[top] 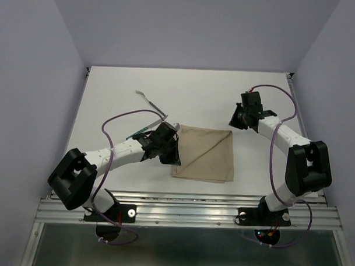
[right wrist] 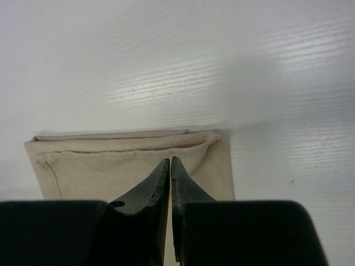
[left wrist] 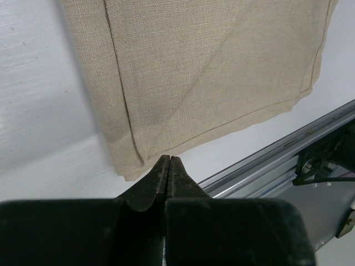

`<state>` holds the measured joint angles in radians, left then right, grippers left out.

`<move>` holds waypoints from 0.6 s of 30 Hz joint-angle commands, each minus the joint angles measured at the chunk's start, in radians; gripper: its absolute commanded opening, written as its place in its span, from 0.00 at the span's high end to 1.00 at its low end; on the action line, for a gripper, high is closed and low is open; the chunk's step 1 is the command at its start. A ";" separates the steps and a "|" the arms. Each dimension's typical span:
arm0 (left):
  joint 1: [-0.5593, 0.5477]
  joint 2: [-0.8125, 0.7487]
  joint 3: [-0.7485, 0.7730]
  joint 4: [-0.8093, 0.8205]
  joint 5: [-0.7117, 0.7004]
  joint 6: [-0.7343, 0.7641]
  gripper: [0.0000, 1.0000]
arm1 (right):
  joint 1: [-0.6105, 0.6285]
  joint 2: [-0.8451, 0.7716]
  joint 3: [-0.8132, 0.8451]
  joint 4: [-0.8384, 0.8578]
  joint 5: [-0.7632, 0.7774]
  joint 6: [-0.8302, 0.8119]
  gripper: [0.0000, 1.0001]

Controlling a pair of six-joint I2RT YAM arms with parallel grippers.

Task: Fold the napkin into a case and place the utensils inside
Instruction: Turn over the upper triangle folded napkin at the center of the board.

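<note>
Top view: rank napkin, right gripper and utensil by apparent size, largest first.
1. napkin
2. right gripper: bulkier than the utensil, though raised nearer the camera, so unsure
3. utensil: similar length, far thinner

The napkin [top: 205, 152] is matt beige cloth with a coarse, plainly visible weave and stitched hems along its edges. The tabletop [top: 120, 96] is white and smooth, with a faint linear grain and a soft sheen where the light falls. The fingers [left wrist: 150, 185] on both wrists are black matt plastic, slightly rough at the edges. The utensils have pale, dull metal ends and dark or teal handles. The front rail [top: 186, 210] is ribbed, satin bare metal. The arm shells [top: 121, 150] are smooth white plastic, and the cables [top: 115, 118] have a smooth purple sheath.
</note>
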<state>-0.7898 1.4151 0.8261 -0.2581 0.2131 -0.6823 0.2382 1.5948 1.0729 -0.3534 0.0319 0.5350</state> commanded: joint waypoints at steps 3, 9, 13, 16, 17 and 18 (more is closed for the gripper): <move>-0.003 -0.019 -0.074 0.023 0.018 -0.013 1.00 | 0.032 -0.024 -0.008 0.007 -0.061 0.009 0.90; -0.003 0.054 -0.150 0.109 0.019 -0.042 1.00 | 0.041 -0.019 -0.031 0.019 -0.072 0.016 0.90; -0.003 0.068 -0.125 0.091 0.006 -0.037 1.00 | 0.041 -0.019 -0.031 0.007 -0.072 0.005 0.90; -0.002 0.009 -0.079 0.024 -0.033 -0.027 1.00 | 0.041 -0.044 -0.040 -0.010 -0.037 -0.007 0.90; -0.002 -0.008 -0.065 0.002 -0.047 -0.022 1.00 | 0.041 -0.050 -0.044 -0.013 -0.036 -0.010 0.90; 0.001 -0.025 -0.033 -0.019 -0.073 -0.017 1.00 | 0.041 -0.055 -0.051 -0.015 -0.036 -0.013 0.90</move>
<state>-0.7902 1.4723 0.7074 -0.1955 0.2226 -0.7208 0.2707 1.5791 1.0363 -0.3595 -0.0269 0.5423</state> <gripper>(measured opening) 0.076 0.101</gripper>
